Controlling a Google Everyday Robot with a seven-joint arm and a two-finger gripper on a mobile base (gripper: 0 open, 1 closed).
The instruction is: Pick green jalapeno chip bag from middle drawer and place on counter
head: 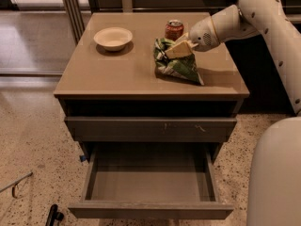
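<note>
The green jalapeno chip bag (178,65) rests on the counter (117,74), right of its middle and just in front of a red soda can (174,30). My gripper (178,50) comes in from the right and is shut on the bag's top edge, with its pale fingers (175,52) lying over the bag. The middle drawer (150,210) is pulled out below and shows an empty grey-brown floor.
A white bowl (113,37) sits on the counter's back left. A shut drawer front with small pale scratch marks (150,128) lies above the open drawer. My arm (263,13) spans the right side, and part of my body (277,173) is at lower right. Speckled floor surrounds the cabinet.
</note>
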